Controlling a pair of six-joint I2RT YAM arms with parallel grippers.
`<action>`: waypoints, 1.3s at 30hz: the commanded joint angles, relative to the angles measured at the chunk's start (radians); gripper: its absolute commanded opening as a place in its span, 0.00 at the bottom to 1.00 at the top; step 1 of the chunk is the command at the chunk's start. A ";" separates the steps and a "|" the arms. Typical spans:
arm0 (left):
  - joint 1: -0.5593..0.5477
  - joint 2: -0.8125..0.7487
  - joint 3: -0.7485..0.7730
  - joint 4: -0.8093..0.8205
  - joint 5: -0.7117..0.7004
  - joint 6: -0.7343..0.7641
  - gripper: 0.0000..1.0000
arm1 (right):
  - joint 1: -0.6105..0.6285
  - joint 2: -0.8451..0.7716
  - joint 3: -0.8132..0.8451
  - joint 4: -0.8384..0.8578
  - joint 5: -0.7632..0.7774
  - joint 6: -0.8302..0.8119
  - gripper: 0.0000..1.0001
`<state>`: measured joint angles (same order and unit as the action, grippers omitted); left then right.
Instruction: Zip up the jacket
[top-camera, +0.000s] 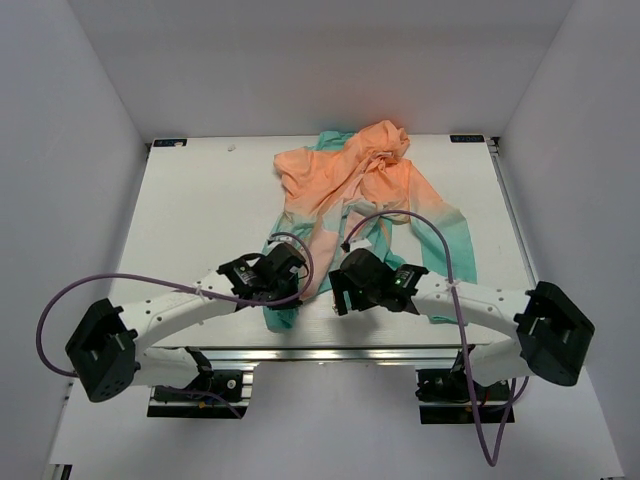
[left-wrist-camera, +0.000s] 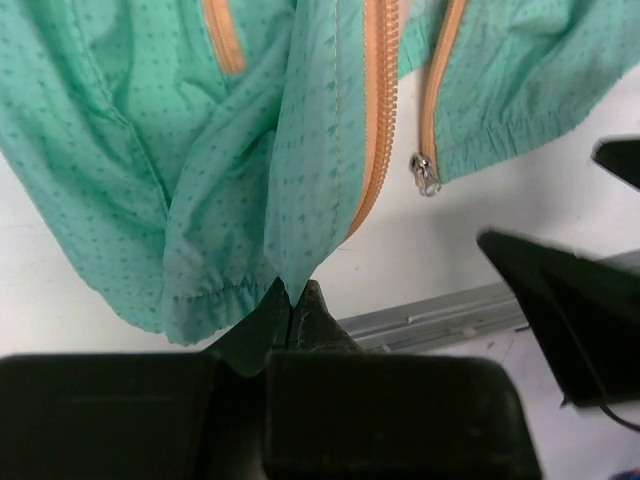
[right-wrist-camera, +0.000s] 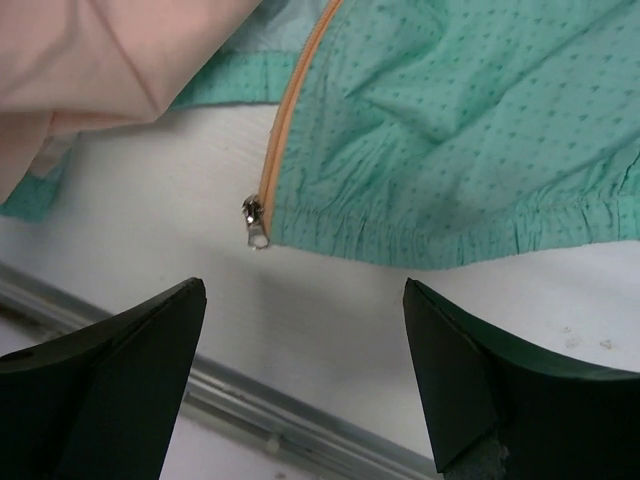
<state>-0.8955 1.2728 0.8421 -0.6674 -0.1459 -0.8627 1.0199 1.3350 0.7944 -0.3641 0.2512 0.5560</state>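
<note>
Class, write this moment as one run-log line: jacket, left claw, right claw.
jacket: unzipped | left claw: shut on hem | right claw: open, near zipper pull, not touching

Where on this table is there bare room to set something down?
Widest bare patch: the table left of the jacket, to its left edge. A narrower strip runs between the jacket and the right edge. Crowded: the near edge's centre, where the left hand and right hand sit at the hem.

Overhead, two wrist close-ups on jacket (left-wrist-camera: 150, 150)
</note>
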 joint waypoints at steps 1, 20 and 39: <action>0.004 -0.075 -0.050 0.113 0.055 -0.003 0.00 | 0.003 0.032 0.028 0.065 0.066 0.022 0.84; 0.003 -0.125 -0.132 0.215 0.123 0.051 0.00 | 0.003 0.245 -0.011 0.122 0.134 0.130 0.66; 0.003 0.077 -0.100 0.224 0.236 0.119 0.41 | 0.003 0.079 -0.138 0.142 0.111 0.203 0.00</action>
<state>-0.8936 1.3338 0.7132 -0.4419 0.0647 -0.7609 1.0176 1.4448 0.6758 -0.1940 0.3714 0.7525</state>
